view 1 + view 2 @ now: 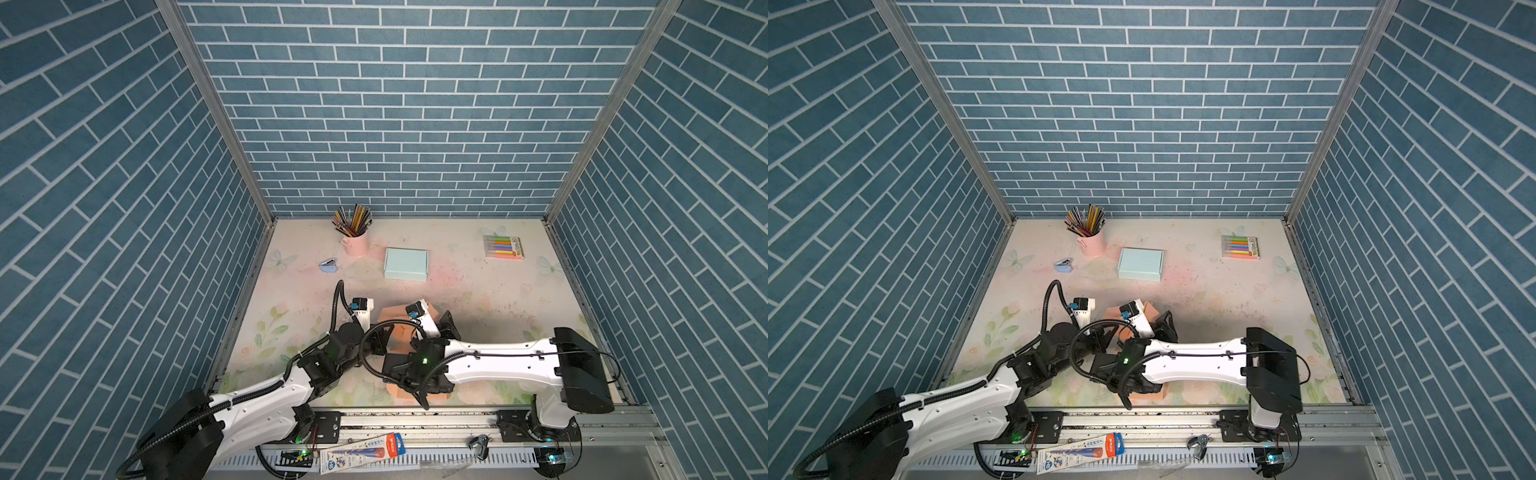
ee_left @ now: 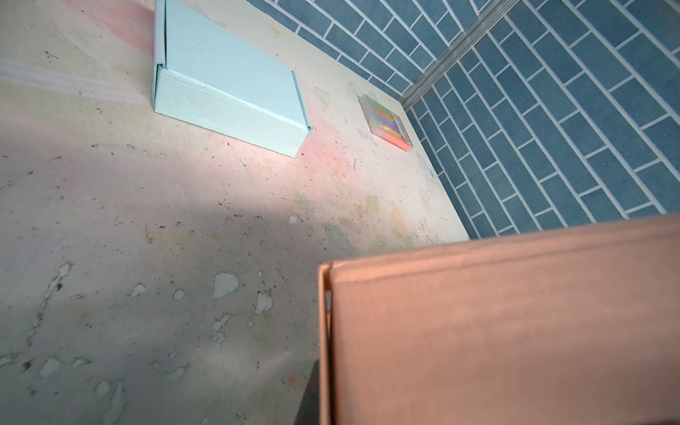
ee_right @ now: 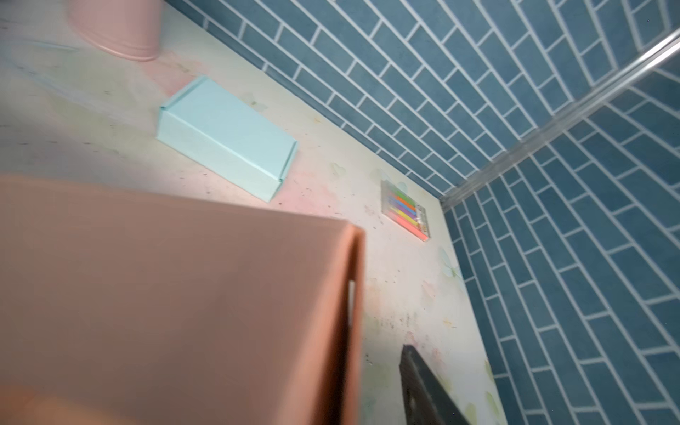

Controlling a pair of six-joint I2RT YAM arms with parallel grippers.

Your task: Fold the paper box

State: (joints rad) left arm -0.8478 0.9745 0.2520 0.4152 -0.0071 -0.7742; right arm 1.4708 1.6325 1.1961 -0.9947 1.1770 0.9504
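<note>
Orange paper box (image 3: 184,294); left gripper (image 1: 384,338) closed on its panel; right gripper (image 1: 449,326) spread, finger (image 3: 423,386) clear of panel.

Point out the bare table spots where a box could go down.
Widest free patch: right side, in front of the marker pack and right of the light blue box. A smaller one: left edge, in front of the blue clip. Crowded: front centre around the orange box, and by the pencil cup.
</note>
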